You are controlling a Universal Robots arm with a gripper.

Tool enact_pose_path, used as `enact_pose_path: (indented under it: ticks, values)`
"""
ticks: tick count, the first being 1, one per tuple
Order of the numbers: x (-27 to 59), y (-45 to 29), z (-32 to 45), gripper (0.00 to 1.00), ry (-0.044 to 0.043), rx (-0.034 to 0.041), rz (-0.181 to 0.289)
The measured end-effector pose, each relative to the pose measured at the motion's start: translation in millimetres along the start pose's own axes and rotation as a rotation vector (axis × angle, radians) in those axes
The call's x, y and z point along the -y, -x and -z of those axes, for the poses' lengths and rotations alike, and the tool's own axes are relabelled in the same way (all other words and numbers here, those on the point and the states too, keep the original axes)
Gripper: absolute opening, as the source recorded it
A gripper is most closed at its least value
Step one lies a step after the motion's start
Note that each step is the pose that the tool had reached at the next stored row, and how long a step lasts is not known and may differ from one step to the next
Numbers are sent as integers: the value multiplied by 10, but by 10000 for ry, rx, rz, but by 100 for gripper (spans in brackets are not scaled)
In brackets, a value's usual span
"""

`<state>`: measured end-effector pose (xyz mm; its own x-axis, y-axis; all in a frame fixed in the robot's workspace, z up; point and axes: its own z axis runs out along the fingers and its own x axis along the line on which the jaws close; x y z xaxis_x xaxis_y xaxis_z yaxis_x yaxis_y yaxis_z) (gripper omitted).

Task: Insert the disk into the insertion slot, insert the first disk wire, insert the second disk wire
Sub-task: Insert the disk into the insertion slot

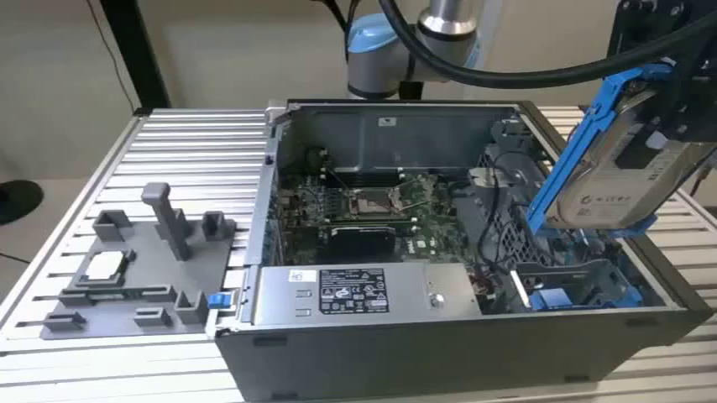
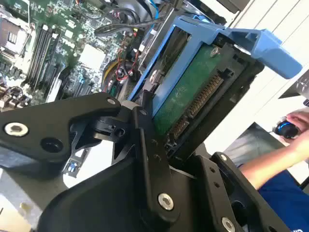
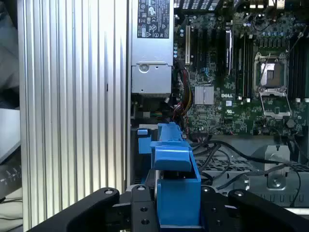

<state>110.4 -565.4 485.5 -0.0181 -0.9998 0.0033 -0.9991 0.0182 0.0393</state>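
Note:
The disk (image 1: 614, 180), a silver-grey drive with a pale label in a bright blue carrier, hangs tilted above the exterior view's right side of the open computer case (image 1: 448, 336). My gripper (image 1: 663, 126) is shut on its upper end. In the second wrist view the black fingers (image 2: 145, 128) clamp the disk (image 2: 186, 92), whose green board and connector face the camera. The first wrist view shows the gripper (image 3: 176, 210) holding the blue carrier (image 3: 174, 164) edge-on. Below the disk lies the insertion slot (image 1: 583, 285), a bay with blue clips. Dark wires (image 1: 493, 214) loop beside it.
A silver power-supply box (image 1: 348, 294) lines the case's front wall, with the motherboard (image 1: 358, 210) behind it. A grey fixture plate (image 1: 134, 269) with upright pegs sits on the slatted aluminium table (image 1: 191, 151). A person's hand (image 2: 297, 123) rests on a mouse beyond the table.

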Motion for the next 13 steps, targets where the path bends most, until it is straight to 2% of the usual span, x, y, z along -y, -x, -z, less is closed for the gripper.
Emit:
enact_pose_path:
  ticks: [13]
  values:
    - [0, -21, -3, 0, 0, 0, -1]
